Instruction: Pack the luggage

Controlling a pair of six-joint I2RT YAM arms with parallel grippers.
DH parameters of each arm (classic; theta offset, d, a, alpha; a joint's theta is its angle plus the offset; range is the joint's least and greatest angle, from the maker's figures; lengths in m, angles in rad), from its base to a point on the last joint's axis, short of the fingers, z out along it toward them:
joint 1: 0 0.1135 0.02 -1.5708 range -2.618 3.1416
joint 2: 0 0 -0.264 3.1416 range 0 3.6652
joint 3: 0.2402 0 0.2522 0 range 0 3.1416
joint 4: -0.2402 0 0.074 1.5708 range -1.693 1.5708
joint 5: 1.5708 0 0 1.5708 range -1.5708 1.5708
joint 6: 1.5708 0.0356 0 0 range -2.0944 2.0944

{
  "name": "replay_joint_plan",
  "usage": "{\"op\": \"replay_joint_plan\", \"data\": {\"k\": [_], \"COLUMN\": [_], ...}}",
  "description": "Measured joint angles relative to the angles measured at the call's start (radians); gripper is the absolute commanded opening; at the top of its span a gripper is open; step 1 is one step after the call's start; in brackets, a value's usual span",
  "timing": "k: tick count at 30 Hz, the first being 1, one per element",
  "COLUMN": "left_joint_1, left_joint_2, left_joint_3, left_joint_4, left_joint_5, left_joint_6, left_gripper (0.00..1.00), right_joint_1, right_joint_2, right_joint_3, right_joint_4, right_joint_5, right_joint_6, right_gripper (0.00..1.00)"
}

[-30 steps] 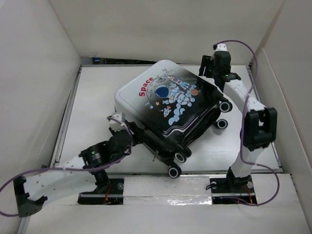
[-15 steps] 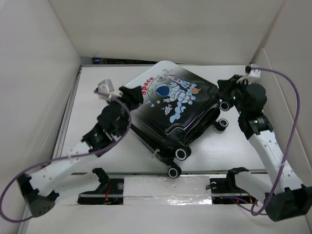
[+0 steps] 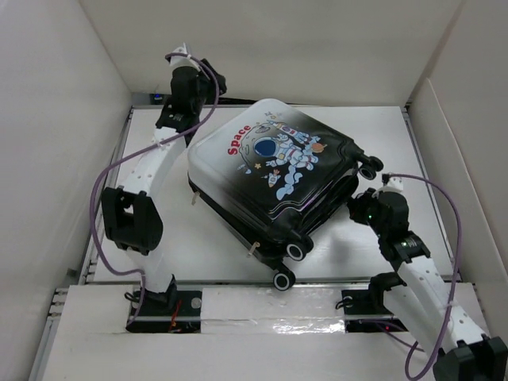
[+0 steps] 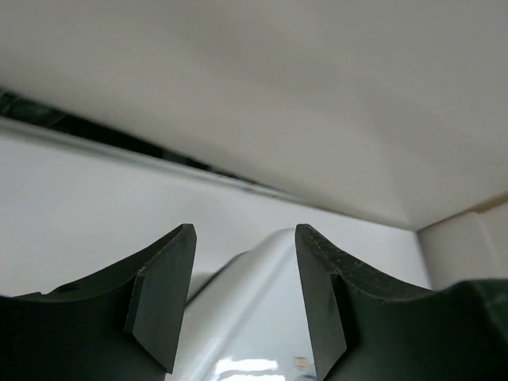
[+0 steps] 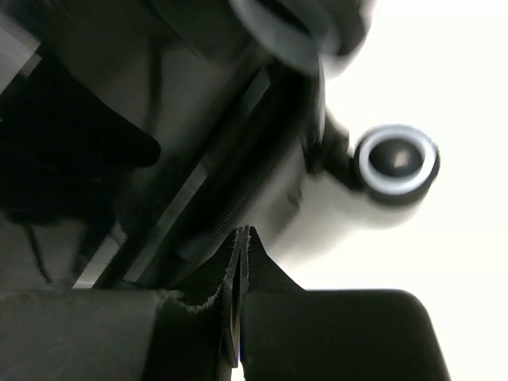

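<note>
left fingers (image 4: 159, 294) swung to luggage (image 3: 270, 182) far corner, spread | right fingers (image 5: 317, 333) pressed together alongside

Luggage (image 3: 274, 178) lies flat and diagonal across the middle of the surface (image 3: 159, 230). The open lanes are the bare strip on its left up to the left wall (image 3: 55, 159), partly blocked by my own left arm (image 3: 147, 171), and the far-right corner by the right wall (image 3: 460, 143). My left jaws, spread, sit over its far-left corner with the back wall (image 3: 270, 48) close behind; my right jaws, pressed together, are tight against its wheel end, with a wheel (image 5: 395, 159) just beside.
</note>
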State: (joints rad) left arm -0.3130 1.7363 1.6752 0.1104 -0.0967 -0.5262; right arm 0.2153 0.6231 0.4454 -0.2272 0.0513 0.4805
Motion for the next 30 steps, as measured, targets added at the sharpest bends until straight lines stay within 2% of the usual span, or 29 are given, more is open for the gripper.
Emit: {"op": "replay_joint_plan", "data": {"k": [7, 14, 16, 22, 30], "left_joint_1": [0.184, 0.188, 0.198, 0.195, 0.103], "left_joint_2": [0.109, 0.076, 0.015, -0.247, -0.564], "left_joint_3": [-0.098, -0.436, -0.558, -0.884, -1.173], "left_joint_4": [-0.086, 0.009, 0.068, 0.214, 0.245], "left_joint_5": [0.058, 0.085, 0.071, -0.085, -0.221], "left_joint_6": [-0.004, -0.071, -0.101, -0.173, -0.212], "left_gripper": [0.51, 0.48, 0.48, 0.45, 0.42], "right_joint_1": [0.016, 0.022, 0.021, 0.022, 0.021], "right_joint_2": [0.137, 0.439, 0.513, 0.758, 1.178], "right_joint_3": [-0.069, 0.067, 0.107, 0.304, 0.811], "right_joint_4": [0.057, 0.108, 0.112, 0.117, 0.104], "right_joint_5": [-0.073, -0.108, -0.1, -0.039, -0.003], "right_joint_6": [0.021, -0.02, -0.026, -0.039, -0.118], "right_gripper": [0.01, 0.01, 0.0, 0.0, 0.0]}}
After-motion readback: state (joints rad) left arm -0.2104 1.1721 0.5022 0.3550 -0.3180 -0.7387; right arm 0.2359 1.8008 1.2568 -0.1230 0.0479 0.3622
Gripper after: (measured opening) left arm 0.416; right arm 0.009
